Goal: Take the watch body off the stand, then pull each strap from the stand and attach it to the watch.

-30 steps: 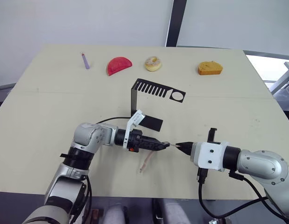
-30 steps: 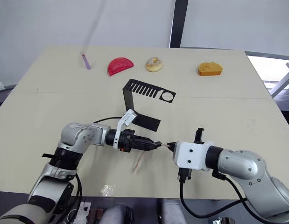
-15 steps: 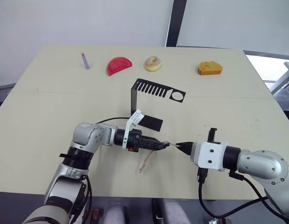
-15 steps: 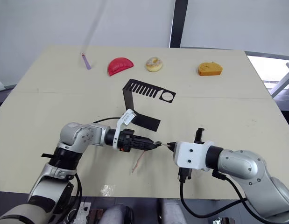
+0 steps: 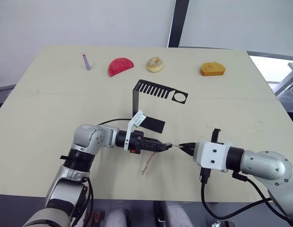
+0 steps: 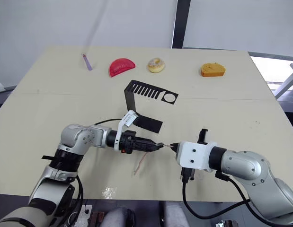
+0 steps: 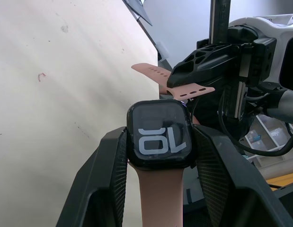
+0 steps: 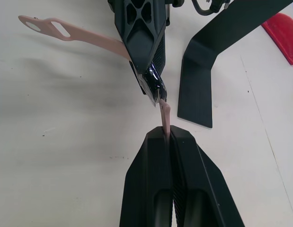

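Near the table's (image 5: 42,123) front edge the two grippers meet tip to tip. The left gripper (image 7: 159,149) is closed on the watch (image 7: 160,140), a small black rounded-square case whose dark screen shows light digits. One pale pink strap (image 5: 149,164) is fixed to the watch and hangs from it, its free end clear of the table below the left gripper. The right gripper (image 8: 165,134) is pinched shut on the second strap (image 8: 164,115), a thin pink band with small holes. Its free end reaches up to the watch's edge; whether it is seated there cannot be told. Farther back stands the stand (image 5: 158,90), a black bent bracket with its slotted top arm and round hole bare. Along the far edge lie a purple stick (image 5: 86,61), a red slice (image 5: 120,66), a doughnut (image 5: 155,64) and a piece of bread (image 5: 212,69).
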